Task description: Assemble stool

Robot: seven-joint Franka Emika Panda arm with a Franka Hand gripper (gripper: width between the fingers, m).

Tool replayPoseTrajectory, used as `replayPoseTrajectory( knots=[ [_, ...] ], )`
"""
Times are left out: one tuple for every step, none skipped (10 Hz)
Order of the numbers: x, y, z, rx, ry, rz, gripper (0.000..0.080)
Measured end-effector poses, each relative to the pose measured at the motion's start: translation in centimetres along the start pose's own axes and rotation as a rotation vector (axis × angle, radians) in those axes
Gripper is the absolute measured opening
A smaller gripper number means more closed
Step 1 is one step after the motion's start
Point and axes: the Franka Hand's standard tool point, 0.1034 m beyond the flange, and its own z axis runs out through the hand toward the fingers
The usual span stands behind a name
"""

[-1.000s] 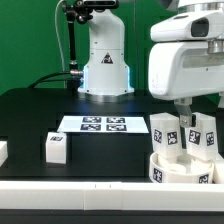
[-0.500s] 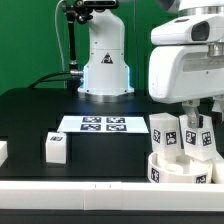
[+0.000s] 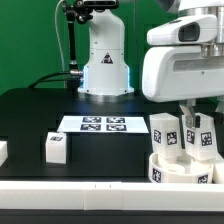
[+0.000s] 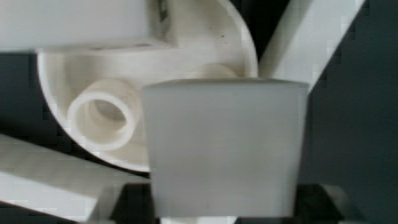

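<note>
A first leg [image 3: 164, 133] stands upright on the seat [image 3: 178, 172], the gripper [image 3: 197, 118] has its jaws clamped on a second leg [image 4: 222, 150] over the seat, apparently mid-fitting, and the third leg [image 3: 55, 148] sits well apart from the seat, toward the exterior view's left, not yet fitted.

Behind, green backdrop [image 3: 30, 40]; below, black tabletop [image 3: 35, 110]; white marker board [image 3: 105, 124] lying flat on it.

Robotics lab bench. White arm base [image 3: 105, 65] stands at back of black table [image 3: 30, 115]. Plain green backdrop [image 3: 25, 40] behind. Cable [image 3: 71, 45] beside base. Marker board [image 3: 103, 125] with square tags lies flat on table. Similar tag on loose leg [image 3: 56, 148]. White rail [image 3: 70, 189] along front edge.
</note>
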Motion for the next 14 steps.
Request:
replayPoseTrajectory(
  knots=[
    [0.0, 0.0, 0.01, 0.0, 0.0, 0.075, 0.0332],
    [-0.01, 0.0, 0.02, 0.0, 0.0, 0.114, 0.0333],
    [-0.02, 0.04, 0.03, 0.0, -0.001, 0.201, 0.0333],
    [-0.03, 0.09, 0.11, 0.0, 0.002, 0.282, 0.0333],
    [0.05, 0.17, 0.16, 0.004, 0.015, 0.361, 0.0333],
    [0.01, 0.21, 0.17, 0.006, 0.014, 0.49, 0.0333],
    [-0.05, 0.25, 0.19, 0.009, 0.013, 0.595, 0.0333],
    [-0.07, 0.32, 0.21, 0.014, 0.012, 0.692, 0.0333],
    [-0.09, 0.43, 0.22, 0.025, 0.01, 0.813, 0.0333],
    [-0.1, 0.44, 0.23, 0.036, 0.006, 0.927, 0.0333],
    [-0.11, 0.46, 0.23, 0.049, 0.001, 1.047, 0.0333],
    [-0.12, 0.44, 0.24, 0.057, -0.003, 1.124, 0.0333],
    [-0.12, 0.46, 0.25, 0.057, -0.005, 1.177, 0.0333],
    [-0.12, 0.45, 0.25, 0.06, -0.007, 1.227, 0.0333]
  ],
)
